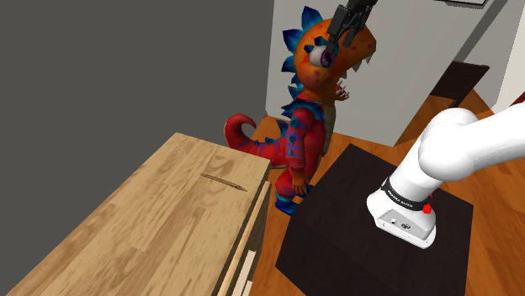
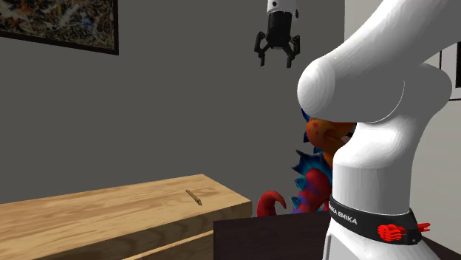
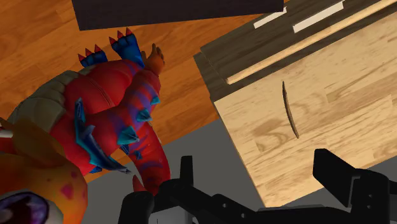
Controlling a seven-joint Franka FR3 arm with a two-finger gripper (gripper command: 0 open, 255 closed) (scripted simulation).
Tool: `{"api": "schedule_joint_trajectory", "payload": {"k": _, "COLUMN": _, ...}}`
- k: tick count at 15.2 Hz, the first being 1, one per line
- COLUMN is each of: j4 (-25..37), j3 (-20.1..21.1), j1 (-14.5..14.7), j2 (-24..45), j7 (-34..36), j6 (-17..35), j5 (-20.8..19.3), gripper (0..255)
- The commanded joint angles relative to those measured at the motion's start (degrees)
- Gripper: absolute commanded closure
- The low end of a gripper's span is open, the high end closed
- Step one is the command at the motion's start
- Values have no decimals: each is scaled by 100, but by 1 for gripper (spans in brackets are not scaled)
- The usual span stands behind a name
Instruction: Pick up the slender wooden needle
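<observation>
I see the all-black two-finger end effector (image 2: 275, 60) raised high, fingers apart and empty, above a red-and-orange toy dinosaur (image 1: 307, 126). The slender brown wooden needle (image 1: 223, 180) lies flat on the light wooden surface (image 1: 151, 227), near its dinosaur-side edge.

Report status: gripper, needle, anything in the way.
Black two-finger gripper open, empty, high. Slender brown wooden needle flat on light wooden table. Red-orange dinosaur figure beside table.
</observation>
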Motion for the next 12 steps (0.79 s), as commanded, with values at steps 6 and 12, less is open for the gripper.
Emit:
{"api": "schedule_joint_trajectory", "payload": {"k": 6, "j4": -427, "j3": 261, "j1": 149, "j2": 479, "j7": 49, "j6": 852, "j5": 89, "gripper": 0}}
{"api": "schedule_joint_trajectory", "payload": {"k": 12, "j4": -722, "j3": 585, "j1": 310, "j2": 1274, "j7": 126, "j6": 1878, "j5": 146, "gripper": 0}}
